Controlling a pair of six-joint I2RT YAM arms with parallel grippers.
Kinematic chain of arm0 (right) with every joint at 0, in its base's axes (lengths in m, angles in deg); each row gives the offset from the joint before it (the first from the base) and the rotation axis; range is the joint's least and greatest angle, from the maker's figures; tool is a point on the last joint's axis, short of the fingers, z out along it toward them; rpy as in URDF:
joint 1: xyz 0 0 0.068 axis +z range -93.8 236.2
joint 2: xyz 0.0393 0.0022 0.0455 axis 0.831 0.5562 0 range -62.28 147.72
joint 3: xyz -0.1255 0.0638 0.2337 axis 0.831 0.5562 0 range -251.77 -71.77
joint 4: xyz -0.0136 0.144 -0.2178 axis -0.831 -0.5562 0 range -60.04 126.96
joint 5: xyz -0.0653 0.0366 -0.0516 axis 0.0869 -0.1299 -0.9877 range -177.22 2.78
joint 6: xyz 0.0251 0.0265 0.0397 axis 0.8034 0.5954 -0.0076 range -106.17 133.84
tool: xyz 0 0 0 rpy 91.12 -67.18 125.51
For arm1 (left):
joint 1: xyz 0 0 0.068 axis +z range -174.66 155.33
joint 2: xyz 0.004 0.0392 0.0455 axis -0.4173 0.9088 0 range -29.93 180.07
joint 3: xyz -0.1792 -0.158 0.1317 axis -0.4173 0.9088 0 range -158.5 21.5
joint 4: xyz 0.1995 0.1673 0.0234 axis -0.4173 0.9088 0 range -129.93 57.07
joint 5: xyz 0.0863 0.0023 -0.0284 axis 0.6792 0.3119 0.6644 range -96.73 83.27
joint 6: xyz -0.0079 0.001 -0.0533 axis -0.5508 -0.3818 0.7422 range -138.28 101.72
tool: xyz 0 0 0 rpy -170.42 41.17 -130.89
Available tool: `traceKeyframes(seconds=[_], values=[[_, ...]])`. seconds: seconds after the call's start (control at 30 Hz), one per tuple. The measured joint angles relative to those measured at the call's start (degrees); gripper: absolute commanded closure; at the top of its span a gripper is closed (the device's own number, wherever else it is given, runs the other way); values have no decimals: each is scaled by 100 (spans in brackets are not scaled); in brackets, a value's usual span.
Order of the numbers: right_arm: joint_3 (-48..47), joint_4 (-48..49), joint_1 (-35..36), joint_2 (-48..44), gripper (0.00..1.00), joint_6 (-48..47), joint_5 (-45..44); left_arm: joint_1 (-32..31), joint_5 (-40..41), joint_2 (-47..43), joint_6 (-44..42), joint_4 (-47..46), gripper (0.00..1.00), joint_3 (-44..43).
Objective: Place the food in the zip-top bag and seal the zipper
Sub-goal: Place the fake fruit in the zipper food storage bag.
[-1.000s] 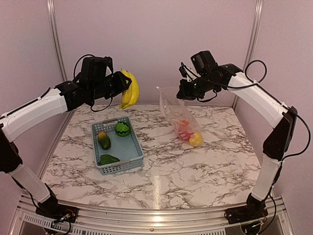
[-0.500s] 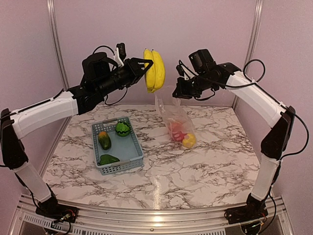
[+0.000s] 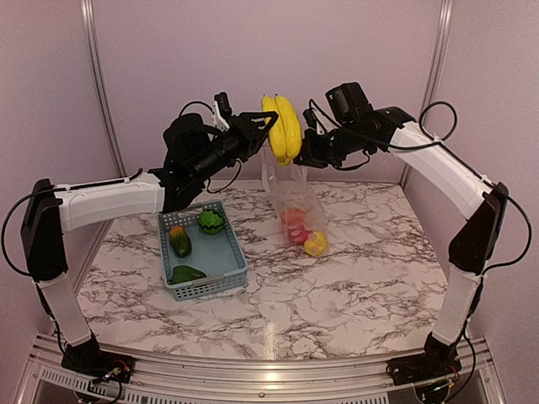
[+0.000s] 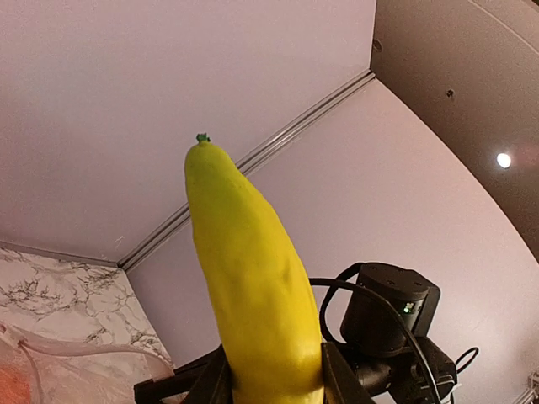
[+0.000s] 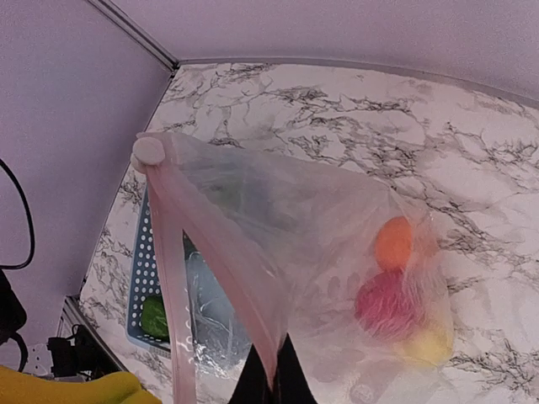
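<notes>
Left gripper [image 3: 266, 128], clamped on bananas [image 3: 285, 130], has swung over to right gripper [image 3: 305, 156], which pinches zip-top bag [image 3: 293, 192] rim. Bag hangs below it (food pieces [image 3: 301, 231] at bottom). Bananas near mouth; drop looks next.

The bananas [image 3: 284, 128] are yellow with a tiny green tip. The bag [image 3: 290, 192] is clear, its strip [image 5: 173, 278] pinkish white and its slider [image 5: 149, 151] whitish; an orange piece [image 5: 393, 242], a red piece [image 5: 386, 303] and a yellow piece [image 5: 429, 343] show through. The basket [image 3: 210, 289] is grey-blue, holding a dark-striped green melon [image 3: 210, 221], a green pepper [image 3: 187, 273] and a green-and-orange piece [image 3: 178, 240]. The table [image 3: 354, 286] is white marble veined grey-black.
</notes>
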Motion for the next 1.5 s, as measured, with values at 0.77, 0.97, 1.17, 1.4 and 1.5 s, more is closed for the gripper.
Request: traceKeyframes(seconds=[0.77,0.97,1.17,1.4,1.5], values=[[13,328,4,0,100,369,-136,-87,1434,422,920,442,52,422],[13,369,7,0,100,365,-85,-118,1421,435,802,1014,40,297],[13,481,-68,0,100,372,-4,-136,1397,431,157,1443,40,-52],[22,579,-140,0,100,372,74,-278,1388,173,-715,1915,25,-321],[92,669,-155,0,100,372,122,-343,1464,98,-1019,2232,16,-546]])
